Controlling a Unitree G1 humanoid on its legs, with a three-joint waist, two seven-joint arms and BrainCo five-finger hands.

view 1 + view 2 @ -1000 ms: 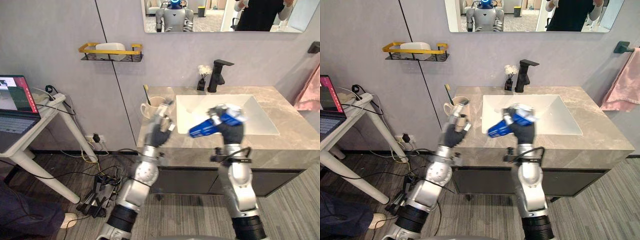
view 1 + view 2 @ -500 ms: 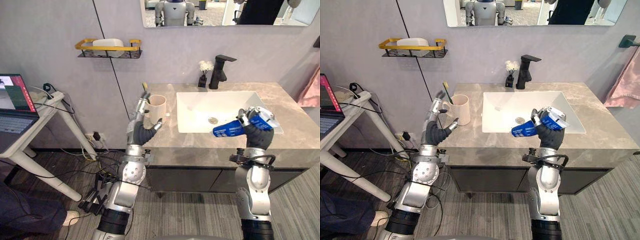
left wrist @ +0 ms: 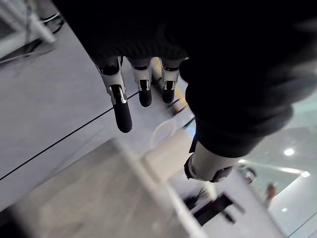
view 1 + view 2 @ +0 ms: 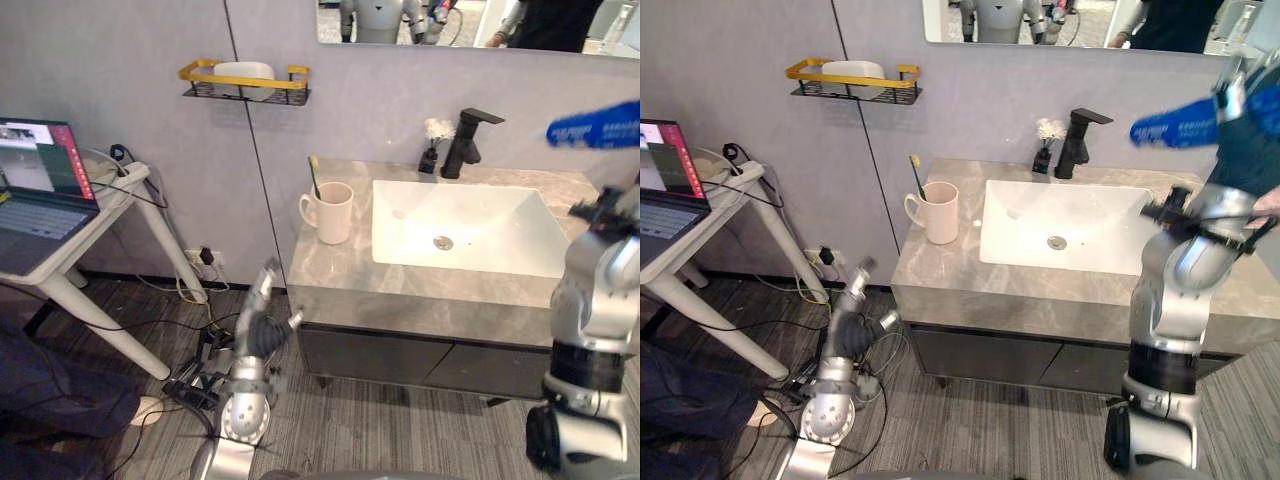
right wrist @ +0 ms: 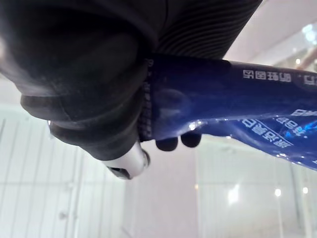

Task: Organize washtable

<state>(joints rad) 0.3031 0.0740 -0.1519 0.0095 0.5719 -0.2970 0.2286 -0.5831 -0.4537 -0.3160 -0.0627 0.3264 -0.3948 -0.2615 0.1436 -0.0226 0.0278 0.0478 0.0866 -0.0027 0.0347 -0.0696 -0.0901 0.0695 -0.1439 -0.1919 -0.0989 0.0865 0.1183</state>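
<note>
Right wrist view: hand (image 5: 84,94) clasps glossy blue tube (image 5: 233,106).

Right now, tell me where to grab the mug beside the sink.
Take the mug by its handle, from the left: it stands upright, the handle sticks out leftward, and the toothbrush standing inside likely blocks a grip over the rim.

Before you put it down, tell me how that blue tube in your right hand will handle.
Probably soft and squeezable: the blue tube shows creases and dents near where the right hand clamps it. Likely light, since it juts out sideways without sagging. Its glossy skin may slip.
</note>
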